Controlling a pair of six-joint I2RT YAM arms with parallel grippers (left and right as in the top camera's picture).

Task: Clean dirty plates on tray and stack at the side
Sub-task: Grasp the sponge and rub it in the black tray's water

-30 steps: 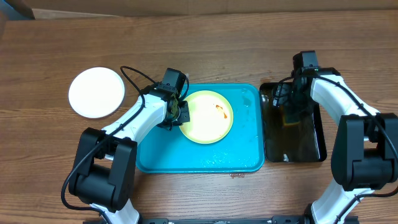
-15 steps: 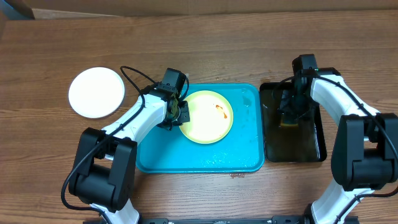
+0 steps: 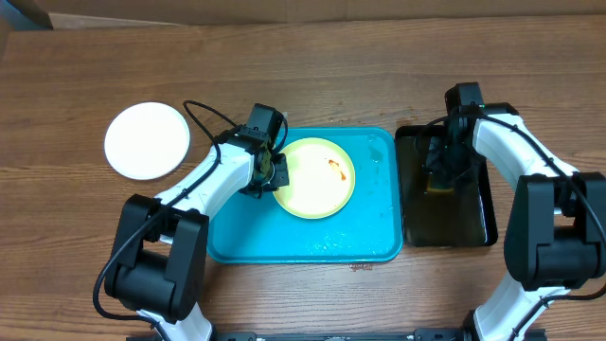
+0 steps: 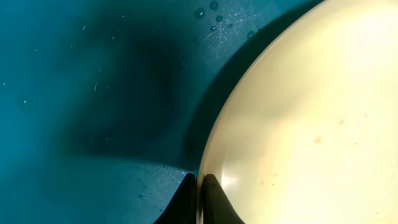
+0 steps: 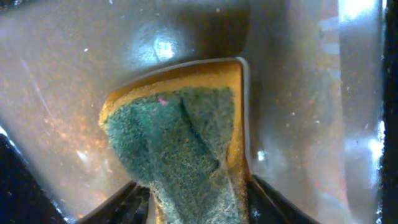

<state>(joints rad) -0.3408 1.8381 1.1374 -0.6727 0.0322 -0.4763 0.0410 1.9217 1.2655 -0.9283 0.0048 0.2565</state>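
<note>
Pale yellow-green plate (image 3: 317,178) lies in the turquoise tray (image 3: 369,237), upper middle, w/ an orange-red smear (image 3: 334,168) near its centre. Left gripper (image 3: 272,170) pinches the plate's left rim: jaws narrow, one finger each side of the edge. White plate (image 3: 146,140) sits on the table (image 3: 303,57), well apart to the left. Right gripper (image 3: 441,175) is at the black tray (image 3: 473,223) — jaws closing around a green-and-yellow sponge (image 5: 180,143).

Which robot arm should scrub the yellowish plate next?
Probably the right: the right gripper is closing around the sponge at the black tray. The left gripper pinches the yellowish plate by its rim, seemingly steadying it.
</note>
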